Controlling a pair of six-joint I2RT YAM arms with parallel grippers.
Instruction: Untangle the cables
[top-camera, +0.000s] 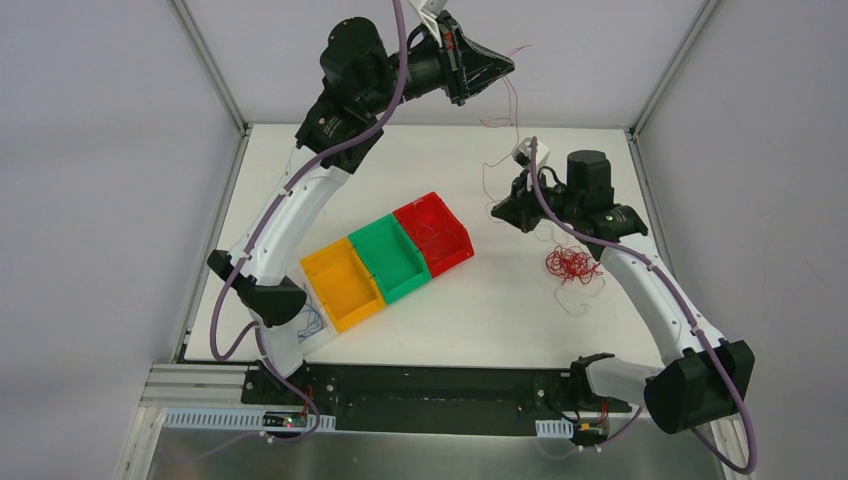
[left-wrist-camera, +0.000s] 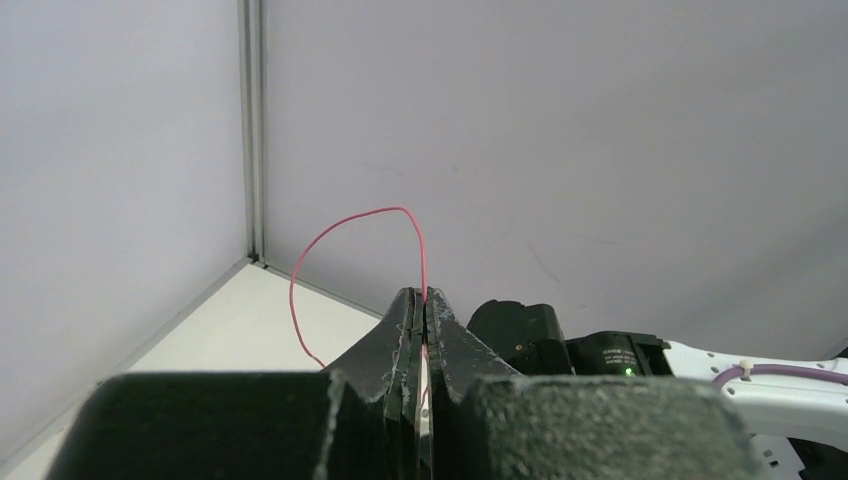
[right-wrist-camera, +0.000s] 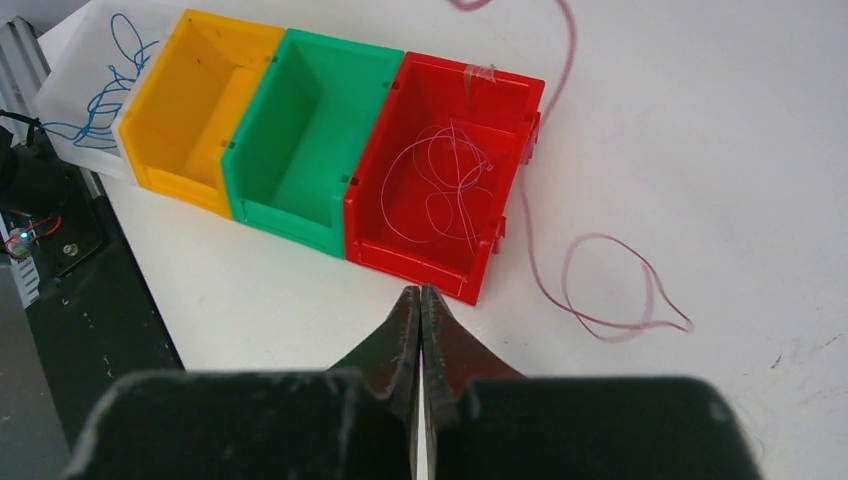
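High over the table (top-camera: 430, 165): left gripper (left-wrist-camera: 424, 298) clamped on one thin red wire (left-wrist-camera: 345, 222). Right gripper (right-wrist-camera: 421, 300) closed, nothing visibly held. Red tangle (top-camera: 572, 265) lies on the table near it. Risk: a hard pull could slip the fine wire free or drag the tangle.

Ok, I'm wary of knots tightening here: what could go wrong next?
The left gripper is shut on a red wire and held high. Pulling further could tighten the tangle if that wire runs into it, which I cannot tell. The right gripper is shut with no wire showing between its fingers, so it may have missed. The wire's loop lies beside the red bin and might catch on its corner.
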